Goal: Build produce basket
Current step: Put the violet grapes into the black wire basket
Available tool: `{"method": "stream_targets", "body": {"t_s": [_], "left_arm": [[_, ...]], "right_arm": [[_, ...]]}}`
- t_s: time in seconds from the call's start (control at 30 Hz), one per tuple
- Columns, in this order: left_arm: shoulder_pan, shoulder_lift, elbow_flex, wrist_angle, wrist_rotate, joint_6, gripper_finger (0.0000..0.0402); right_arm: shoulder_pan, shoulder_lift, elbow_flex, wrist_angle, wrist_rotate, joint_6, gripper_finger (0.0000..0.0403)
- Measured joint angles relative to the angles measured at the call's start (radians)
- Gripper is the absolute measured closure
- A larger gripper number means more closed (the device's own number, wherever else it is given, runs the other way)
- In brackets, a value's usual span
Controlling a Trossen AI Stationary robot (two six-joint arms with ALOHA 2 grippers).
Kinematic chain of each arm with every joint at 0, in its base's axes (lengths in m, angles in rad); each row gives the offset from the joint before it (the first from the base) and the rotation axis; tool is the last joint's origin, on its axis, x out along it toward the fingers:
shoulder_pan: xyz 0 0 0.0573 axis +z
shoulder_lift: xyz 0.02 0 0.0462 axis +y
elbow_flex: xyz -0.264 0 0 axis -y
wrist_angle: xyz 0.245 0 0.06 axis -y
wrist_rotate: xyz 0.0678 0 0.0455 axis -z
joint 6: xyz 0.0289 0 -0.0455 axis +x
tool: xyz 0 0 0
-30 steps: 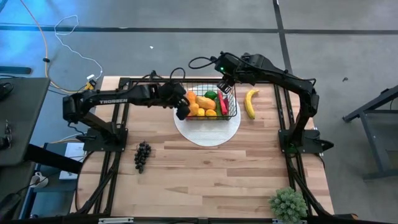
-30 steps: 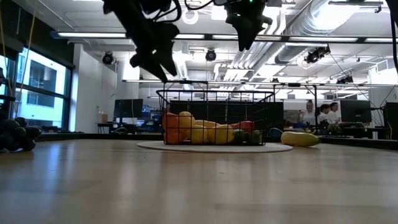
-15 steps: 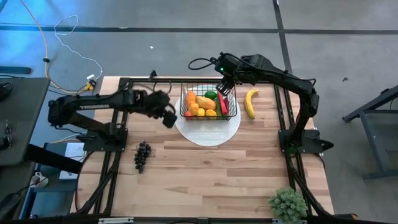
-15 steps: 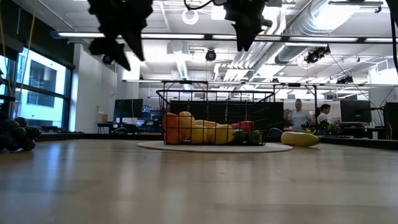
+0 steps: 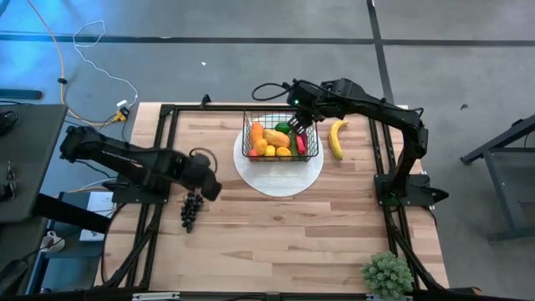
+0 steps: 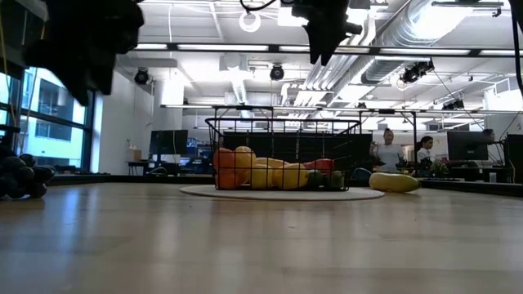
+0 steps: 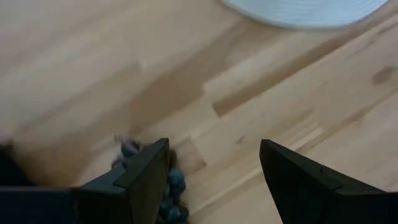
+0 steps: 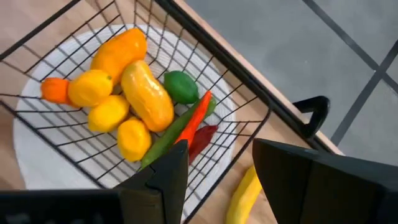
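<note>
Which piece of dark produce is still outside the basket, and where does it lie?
The grapes lie out on the bare table, beside the open left gripper, apart from the basket.

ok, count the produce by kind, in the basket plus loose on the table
Mangoes: 2
Lemons: 3
Long peppers: 3 (red, green, a darker red one partly hidden)
Round green piece: 1
Small orange piece: 1
Banana: 1
Grapes: 1 bunch
Total: 12
</note>
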Motion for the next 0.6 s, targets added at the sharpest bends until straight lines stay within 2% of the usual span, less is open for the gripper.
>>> {"method": "stream_targets", "body": {"t_s": [0.3, 0.6], "left_arm": [[-0.206, -0.001, -0.125, -0.007, -0.001, -0.285, 0.0163], [-0.343, -0.001, -0.234, 0.003, 0.004, -0.51, 0.0163]], "right_arm": [[0.086, 0.0, 0.0, -0.004, 0.0, 0.085, 0.0242], [0.169, 0.0, 0.0, -0.014, 0.0, 0.163, 0.0242]]}}
